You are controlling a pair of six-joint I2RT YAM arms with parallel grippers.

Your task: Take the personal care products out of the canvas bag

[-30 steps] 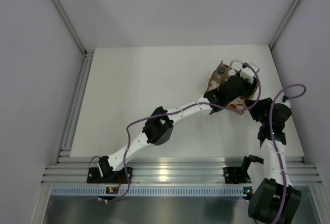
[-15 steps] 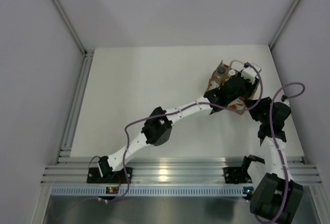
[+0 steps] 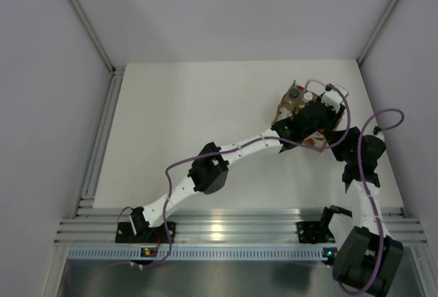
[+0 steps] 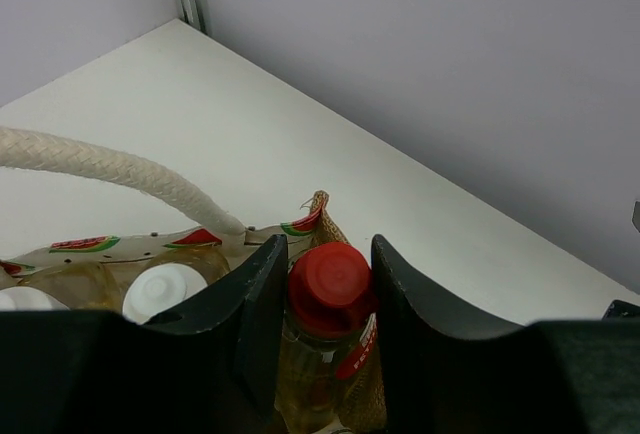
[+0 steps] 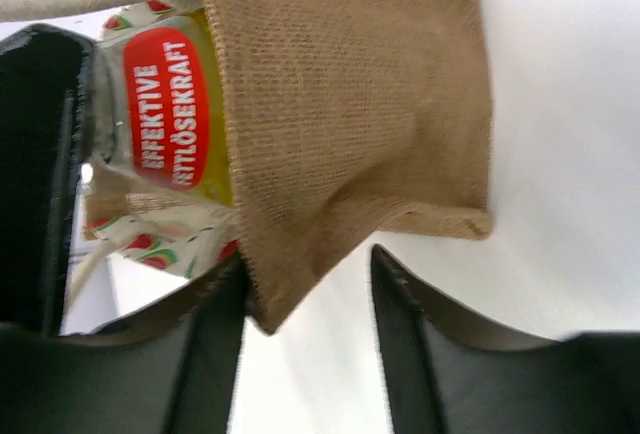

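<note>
While the left arm (image 3: 239, 150) is stretched diagonally across the table (image 3: 191, 105) to the canvas bag (image 5: 350, 104) at the far right, the left gripper (image 4: 328, 249) is clamped on the yellow bottle (image 4: 320, 374) standing inside it. The right gripper (image 5: 307, 257) is held with its jaws parted about a burlap corner of the bag. Four caps are counted in the bag: one red cap (image 4: 330, 274), two white caps (image 4: 160, 289) and one grey cap (image 3: 294, 93).

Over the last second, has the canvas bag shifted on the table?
No. From above, the canvas bag holds the same spot relative to the far edge of the table.
</note>
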